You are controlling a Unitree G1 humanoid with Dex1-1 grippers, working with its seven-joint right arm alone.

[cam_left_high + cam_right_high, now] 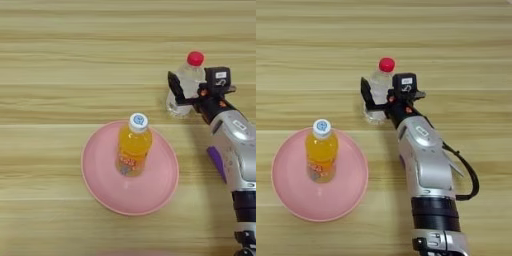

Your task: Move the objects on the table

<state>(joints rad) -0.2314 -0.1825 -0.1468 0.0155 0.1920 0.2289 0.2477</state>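
A clear bottle (189, 75) with a red cap stands at the right of the table (60, 60), leaning a little to the right. My right gripper (194, 89) is open around the clear bottle; one black finger (175, 87) is on its left side and the other on its right. An orange drink bottle (132, 147) with a white cap stands upright, left of the gripper. In the right eye view the clear bottle (378, 80) and the gripper (381, 96) sit near the middle, with the orange bottle (321, 155) at the lower left.
The orange bottle stands in the middle of a round pink plate (100, 170), which lies flat just left of and nearer than the gripper. My silver forearm (426, 165) runs from the bottom edge up to the clear bottle.
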